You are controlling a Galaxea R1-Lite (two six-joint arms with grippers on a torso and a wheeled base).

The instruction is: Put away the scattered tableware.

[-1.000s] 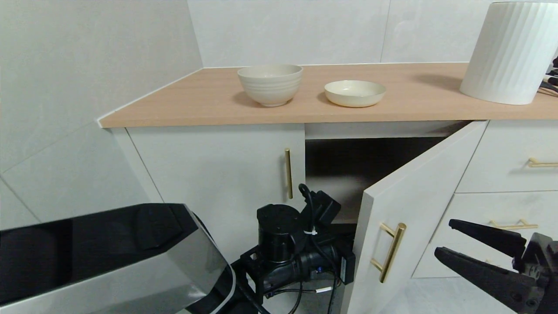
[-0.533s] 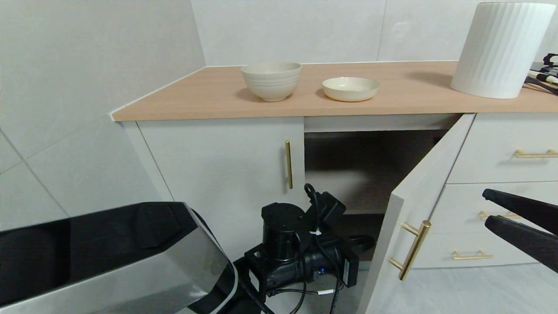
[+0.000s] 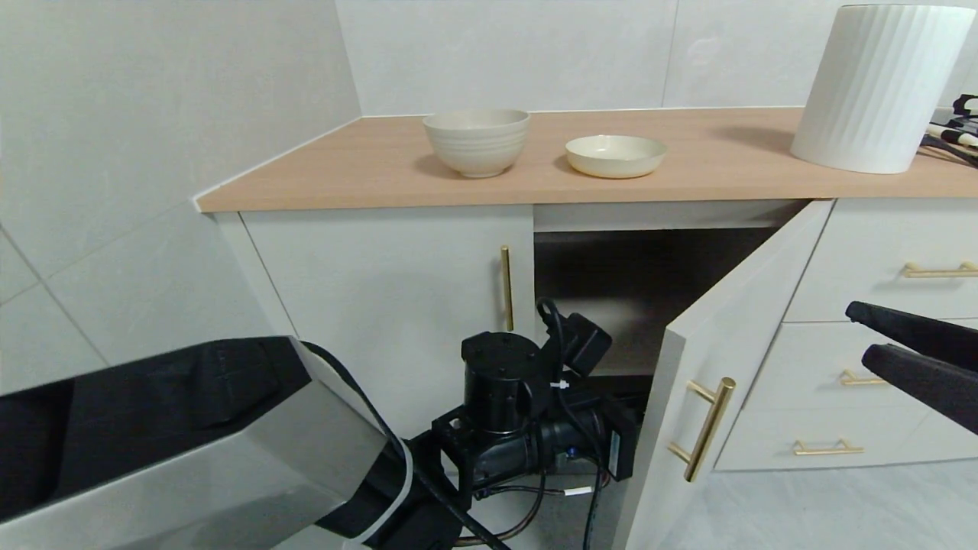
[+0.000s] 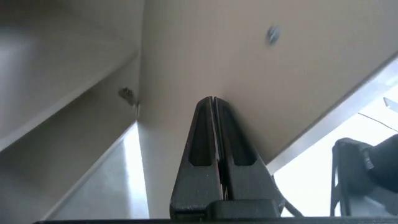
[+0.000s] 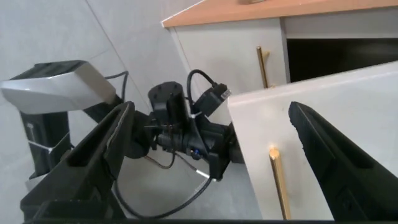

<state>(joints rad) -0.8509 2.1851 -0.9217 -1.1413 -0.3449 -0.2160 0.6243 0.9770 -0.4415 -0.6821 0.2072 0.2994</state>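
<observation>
A cream ribbed bowl (image 3: 476, 141) and a shallow cream dish (image 3: 616, 156) stand side by side on the wooden countertop (image 3: 367, 164). Below them the cabinet door (image 3: 733, 321) hangs ajar, its gold handle (image 3: 707, 428) facing out. My left gripper (image 4: 212, 102) is shut, with nothing in it, its tips close to the inner face of that door; the left wrist (image 3: 527, 412) sits low at the cabinet opening. My right gripper (image 3: 862, 334) is open, to the right of the door and off the handle. The right wrist view has the door (image 5: 336, 93) between its spread fingers (image 5: 118, 137).
A tall white ribbed canister (image 3: 879, 84) stands at the counter's right end with dark utensils (image 3: 955, 130) behind it. The left cabinet door (image 3: 397, 290) is closed. Drawers with gold handles (image 3: 940, 269) lie to the right. A tiled wall closes the left side.
The head view has shifted. The door swung wider, then came back a little. My right gripper moved up, away from the handle. The left arm rose slightly.
</observation>
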